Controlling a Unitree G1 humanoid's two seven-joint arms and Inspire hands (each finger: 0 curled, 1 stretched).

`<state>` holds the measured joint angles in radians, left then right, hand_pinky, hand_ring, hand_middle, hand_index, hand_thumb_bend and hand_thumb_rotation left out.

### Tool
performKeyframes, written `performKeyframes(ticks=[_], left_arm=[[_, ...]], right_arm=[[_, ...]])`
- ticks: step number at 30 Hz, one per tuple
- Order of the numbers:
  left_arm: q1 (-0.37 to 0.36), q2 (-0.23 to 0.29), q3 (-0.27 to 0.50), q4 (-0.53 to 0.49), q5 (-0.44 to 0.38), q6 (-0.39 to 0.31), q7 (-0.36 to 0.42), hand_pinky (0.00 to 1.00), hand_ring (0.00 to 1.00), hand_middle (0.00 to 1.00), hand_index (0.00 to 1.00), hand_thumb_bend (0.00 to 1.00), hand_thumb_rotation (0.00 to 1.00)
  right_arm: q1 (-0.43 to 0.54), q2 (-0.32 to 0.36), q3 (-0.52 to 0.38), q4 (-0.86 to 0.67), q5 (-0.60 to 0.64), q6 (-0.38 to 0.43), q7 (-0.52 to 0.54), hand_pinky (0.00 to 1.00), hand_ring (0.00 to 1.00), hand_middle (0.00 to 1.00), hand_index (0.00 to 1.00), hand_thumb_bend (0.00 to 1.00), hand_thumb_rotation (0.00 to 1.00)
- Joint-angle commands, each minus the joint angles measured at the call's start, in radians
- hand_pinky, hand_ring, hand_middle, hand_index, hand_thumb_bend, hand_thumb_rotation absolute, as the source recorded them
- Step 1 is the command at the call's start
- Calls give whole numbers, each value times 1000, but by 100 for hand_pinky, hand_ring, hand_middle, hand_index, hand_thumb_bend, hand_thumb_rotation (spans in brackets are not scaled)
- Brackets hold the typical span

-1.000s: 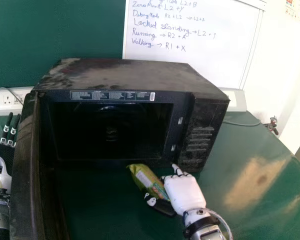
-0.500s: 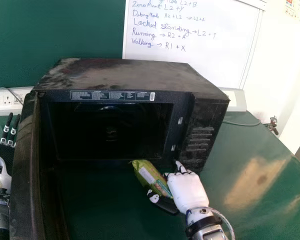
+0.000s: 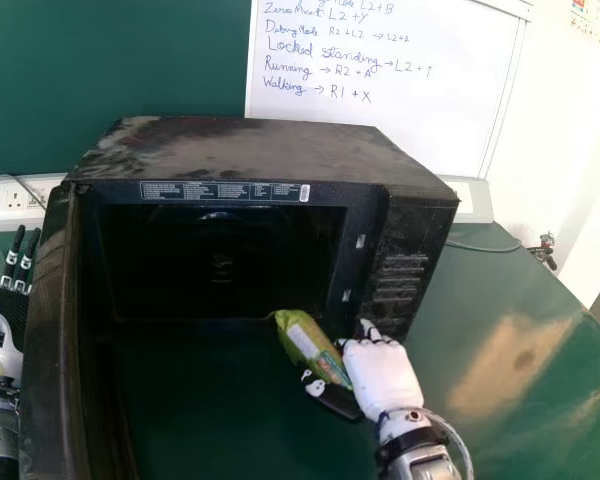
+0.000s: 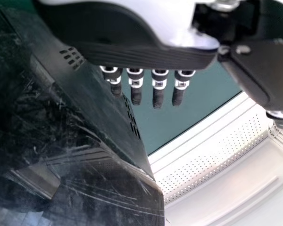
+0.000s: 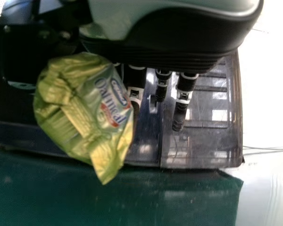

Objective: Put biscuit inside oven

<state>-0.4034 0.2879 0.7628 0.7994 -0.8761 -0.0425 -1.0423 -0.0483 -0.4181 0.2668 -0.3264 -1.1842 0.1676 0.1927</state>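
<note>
The right hand [image 3: 382, 378] held the biscuit packet [image 3: 306, 345] pinched between its thumb and fingers, in front of the oven [image 3: 250, 150]. The green and yellow packet lay slantwise in that grasp, its far end pointing toward the lower right part of the oven's dark opening, and it was outside the oven. The oven's door [image 3: 48, 330] stood swung out toward the robot on the left. Past that door, at the head view's left edge, was the left hand [image 3: 8, 308], with nothing in its grasp; in the left wrist view its fingers [image 4: 158, 94] were extended beside the oven. The oven stood on a green table [image 3: 500, 290], with a whiteboard [image 3: 380, 120] carrying handwriting behind it.
</note>
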Motion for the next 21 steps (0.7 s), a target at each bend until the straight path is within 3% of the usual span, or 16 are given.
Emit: performKeyframes(ticks=[1,6,8,14,21], left_arm=[[43,-38,0,51,-6,15,-15,0,12,39,87,13,63],[41,-35,-1,58,1,6,-16,0,12,39,87,13,67],[41,-36,1,54,-4,19,-3,0,14,40,86,15,62],[42,-37,2,53,-3,16,-13,0,12,40,88,14,60],[43,-37,0,51,-2,14,-11,0,13,41,87,13,64]], right_arm=[[-32,7,-14,-16,10,6,8,73,58,48,50,53,0],[-55,9,-14,-18,16,6,14,72,60,49,48,53,0],[-65,12,-12,-17,16,5,14,71,59,49,48,53,0],[-88,24,-7,-17,21,5,19,55,52,48,50,53,0],[-109,33,-2,-21,16,7,31,49,48,47,50,53,0]])
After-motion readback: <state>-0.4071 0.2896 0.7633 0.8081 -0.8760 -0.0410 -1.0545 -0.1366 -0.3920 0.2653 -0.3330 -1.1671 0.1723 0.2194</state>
